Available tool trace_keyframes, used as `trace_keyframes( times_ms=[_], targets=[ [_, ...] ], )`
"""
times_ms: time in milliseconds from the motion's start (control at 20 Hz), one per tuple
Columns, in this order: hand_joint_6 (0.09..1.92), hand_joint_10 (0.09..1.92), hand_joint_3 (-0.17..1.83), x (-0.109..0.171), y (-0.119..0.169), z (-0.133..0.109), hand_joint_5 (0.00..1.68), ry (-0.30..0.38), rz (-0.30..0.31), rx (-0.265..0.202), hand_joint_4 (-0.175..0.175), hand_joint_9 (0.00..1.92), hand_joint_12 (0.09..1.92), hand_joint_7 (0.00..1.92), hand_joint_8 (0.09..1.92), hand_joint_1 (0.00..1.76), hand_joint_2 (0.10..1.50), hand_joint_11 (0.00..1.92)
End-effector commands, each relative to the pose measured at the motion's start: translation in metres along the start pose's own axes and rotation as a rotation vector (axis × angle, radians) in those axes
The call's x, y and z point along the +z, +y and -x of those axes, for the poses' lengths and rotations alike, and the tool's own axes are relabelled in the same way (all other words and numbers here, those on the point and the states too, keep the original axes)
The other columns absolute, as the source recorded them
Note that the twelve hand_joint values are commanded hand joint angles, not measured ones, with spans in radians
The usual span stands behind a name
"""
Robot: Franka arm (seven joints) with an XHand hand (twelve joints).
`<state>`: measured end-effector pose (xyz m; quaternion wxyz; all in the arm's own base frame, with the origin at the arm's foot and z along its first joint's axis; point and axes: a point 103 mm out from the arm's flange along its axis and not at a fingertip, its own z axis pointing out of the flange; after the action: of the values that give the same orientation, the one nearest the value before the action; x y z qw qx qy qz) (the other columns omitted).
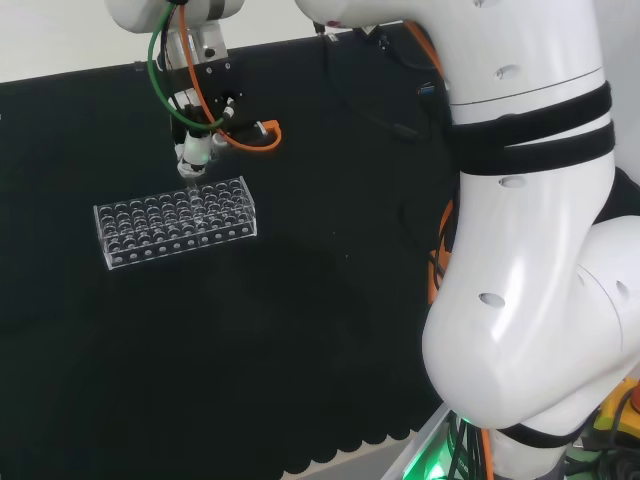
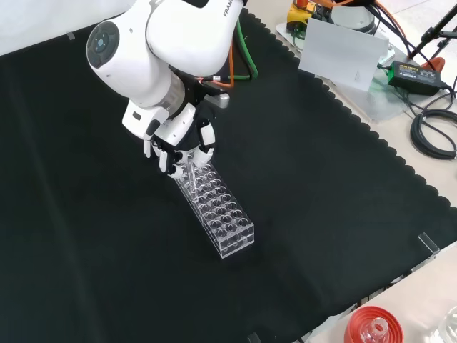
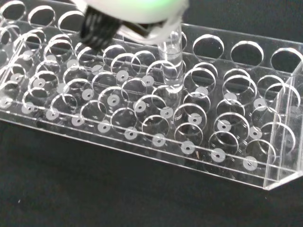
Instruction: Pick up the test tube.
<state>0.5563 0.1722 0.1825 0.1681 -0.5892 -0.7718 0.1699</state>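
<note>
A clear plastic test tube rack (image 1: pixel 175 222) with several rows of round holes lies on the black cloth; the front view has the rack (image 2: pixel 220 211) below the arm, and the wrist view looks closely across the rack (image 3: pixel 142 118). The hand (image 2: pixel 178 146) hangs over the rack's far end, its fingers curled down round a clear test tube (image 3: pixel 171 61). The tube stands upright, and its rounded lower end is down inside the rack, near the base. From the head camera, the hand (image 1: pixel 195 150) is just above the rack's back edge. A blurred part of the hand (image 3: pixel 128 12) shows above the tube.
A red ribbed stand (image 2: pixel 371 329) with glassware sits off the cloth at the front view's lower right. A grey plate (image 2: pixel 341 51), a black box (image 2: pixel 410 71) and cables (image 2: pixel 435 128) lie beyond the cloth's scalloped edge. Orange and green cables (image 1: pixel 250 135) hang by the hand.
</note>
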Motion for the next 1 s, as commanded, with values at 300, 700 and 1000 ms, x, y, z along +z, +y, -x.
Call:
trace_keyframes(
  times_ms=[300, 700, 1000],
  targets=[
    [0.76, 0.57, 0.42, 0.004, 0.008, -0.003, 1.11, -0.005, 0.054, 0.037, -0.175, 1.34, 1.22, 1.51, 0.52, 1.19, 0.81, 0.91],
    [0.65, 0.63, 0.43, -0.003, 0.009, -0.006, 1.22, -0.019, 0.126, 0.035, -0.175, 1.23, 1.11, 1.57, 0.59, 1.41, 0.76, 1.05],
    [0.63, 0.66, 0.32, -0.006, 0.008, -0.006, 1.22, -0.025, 0.139, 0.022, -0.175, 1.24, 1.05, 1.68, 0.55, 1.42, 0.82, 1.12]
  ],
)
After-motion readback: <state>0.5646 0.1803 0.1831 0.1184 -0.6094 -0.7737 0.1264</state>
